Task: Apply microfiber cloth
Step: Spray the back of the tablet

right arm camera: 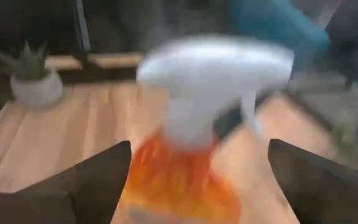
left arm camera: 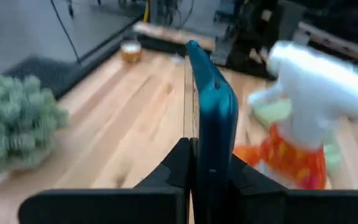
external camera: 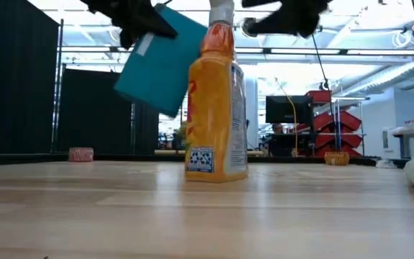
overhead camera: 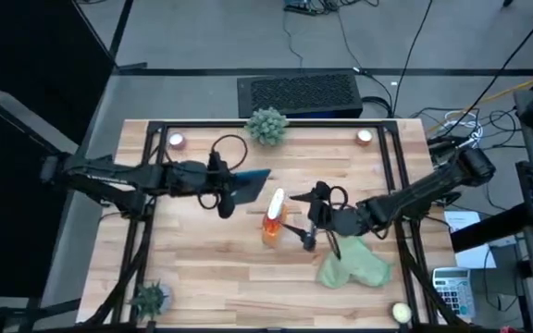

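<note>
An orange spray bottle (overhead camera: 273,220) with a white trigger head stands upright near the middle of the wooden table (overhead camera: 202,268); in the low view its body looks filled with yellow-orange liquid nearly to the neck.

My right gripper (overhead camera: 305,220) hangs above the table just beside that bottle, on the side away from my left arm. Its fingers (right arm camera: 92,180) are spread wide, one to each side of the bottle's white head in my right wrist view, and they hold nothing.

The microfiber cloth (overhead camera: 353,265) lies rumpled on the table under my right forearm, between the bottle and the table's right edge and towards the near edge. It is apart from my right gripper, behind and below it. Its bunched shape runs roughly from the bottle side out towards the table's right edge, with a narrower fold reaching back towards my gripper. In the low view only one pale edge shows at the far right.

My left gripper (overhead camera: 224,190) is clamped on a teal tablet (overhead camera: 247,185), held off the table and tilted, its free end towards the bottle. My left wrist view shows its thin edge pinched between both fingers.
</note>
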You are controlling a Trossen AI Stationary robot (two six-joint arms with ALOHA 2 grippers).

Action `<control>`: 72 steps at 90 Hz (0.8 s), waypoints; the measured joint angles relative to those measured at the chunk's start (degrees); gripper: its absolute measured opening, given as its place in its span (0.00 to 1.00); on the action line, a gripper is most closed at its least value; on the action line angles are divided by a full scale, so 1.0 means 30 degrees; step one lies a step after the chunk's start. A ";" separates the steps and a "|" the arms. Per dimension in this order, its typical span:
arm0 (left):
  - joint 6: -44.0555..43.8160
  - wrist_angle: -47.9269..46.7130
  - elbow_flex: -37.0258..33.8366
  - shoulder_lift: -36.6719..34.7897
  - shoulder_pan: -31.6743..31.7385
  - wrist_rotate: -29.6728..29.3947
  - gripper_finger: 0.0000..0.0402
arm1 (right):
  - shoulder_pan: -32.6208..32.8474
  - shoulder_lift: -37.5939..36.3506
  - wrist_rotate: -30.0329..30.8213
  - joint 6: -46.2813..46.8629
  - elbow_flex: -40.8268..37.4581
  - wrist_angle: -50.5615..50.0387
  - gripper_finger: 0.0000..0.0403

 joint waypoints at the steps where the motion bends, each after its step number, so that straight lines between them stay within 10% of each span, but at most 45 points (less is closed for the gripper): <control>1: -0.0103 0.0004 -0.0049 0.0049 -0.0027 0.0004 0.03 | 0.0042 0.0005 0.0012 0.0329 0.0000 -0.0368 0.90; 17: -0.1355 -0.0526 -0.0927 0.1591 -0.0727 -0.0389 0.03 | -0.0056 0.1933 0.0687 0.4465 -0.0022 -0.3399 0.90; 72: -0.4349 0.0714 -0.0911 0.3497 -0.3086 -0.0994 0.03 | -0.1730 0.3504 0.1610 0.3970 -0.0015 -0.2582 0.90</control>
